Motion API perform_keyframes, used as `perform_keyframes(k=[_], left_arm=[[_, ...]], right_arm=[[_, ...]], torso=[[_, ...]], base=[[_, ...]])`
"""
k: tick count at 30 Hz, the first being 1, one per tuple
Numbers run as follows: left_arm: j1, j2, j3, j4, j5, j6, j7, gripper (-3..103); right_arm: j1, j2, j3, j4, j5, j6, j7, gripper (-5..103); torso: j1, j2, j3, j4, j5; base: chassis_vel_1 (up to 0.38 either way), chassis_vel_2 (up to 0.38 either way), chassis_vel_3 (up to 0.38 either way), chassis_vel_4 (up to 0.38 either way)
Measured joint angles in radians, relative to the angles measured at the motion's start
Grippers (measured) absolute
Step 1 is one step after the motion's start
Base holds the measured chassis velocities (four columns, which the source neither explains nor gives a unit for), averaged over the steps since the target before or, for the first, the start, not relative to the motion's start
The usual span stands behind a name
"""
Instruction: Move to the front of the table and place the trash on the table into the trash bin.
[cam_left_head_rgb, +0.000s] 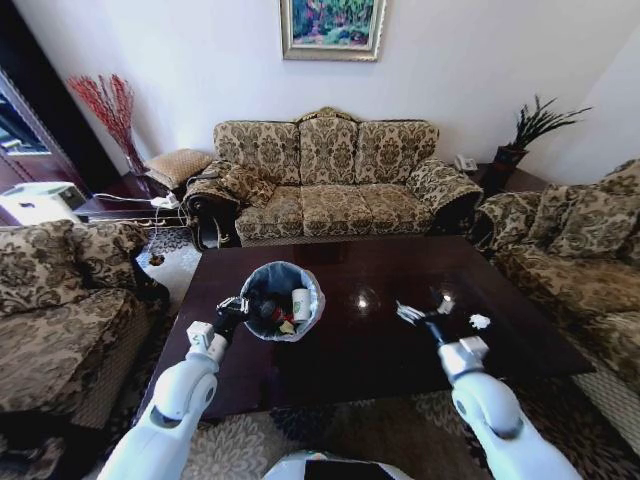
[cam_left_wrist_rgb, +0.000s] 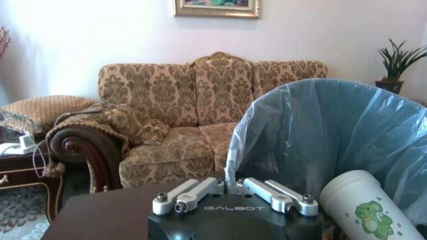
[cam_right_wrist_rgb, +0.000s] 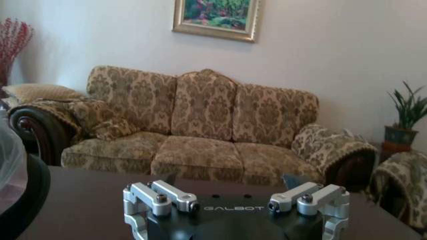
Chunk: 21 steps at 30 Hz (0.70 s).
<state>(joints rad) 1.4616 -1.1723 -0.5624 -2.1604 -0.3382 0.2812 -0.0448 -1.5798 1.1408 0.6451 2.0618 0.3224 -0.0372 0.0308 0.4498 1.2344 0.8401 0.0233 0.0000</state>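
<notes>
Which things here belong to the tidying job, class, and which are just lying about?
Job:
- table
- trash bin, white cup inside
- white paper scrap on the table
- left claw at the bin's rim
- right claw above the table

Lying about:
- sofa
- framed picture
- potted plant

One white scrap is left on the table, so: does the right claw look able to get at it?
Probably yes: the right claw is open, the white scrap lies close beside it, with bare table between.
</notes>
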Motion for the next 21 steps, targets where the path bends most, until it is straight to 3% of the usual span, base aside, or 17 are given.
perform_keyframes(k=[12, 21], left_arm=[[0.023, -0.004, -0.005, -0.024, 0.013, -0.008, 0.001, 3], [0.049, -0.022, -0.007, -0.049, 0.026, -0.013, 0.002, 3]], right_arm=[[-0.008, 0.053, -0.005, -0.01, -0.027, 0.016, -0.004, 100], [0.0, 0.061, -0.023, -0.039, -0.037, 0.028, -0.003, 100]], torso=[[0.0, 0.0, 0.0, 0.0004, -0.0002], [0.0, 0.0, 0.0, -0.0001, -0.0001]], base=[[-0.021, -0.018, 0.032, 0.028], [-0.196, -0.217, 0.215, 0.21]])
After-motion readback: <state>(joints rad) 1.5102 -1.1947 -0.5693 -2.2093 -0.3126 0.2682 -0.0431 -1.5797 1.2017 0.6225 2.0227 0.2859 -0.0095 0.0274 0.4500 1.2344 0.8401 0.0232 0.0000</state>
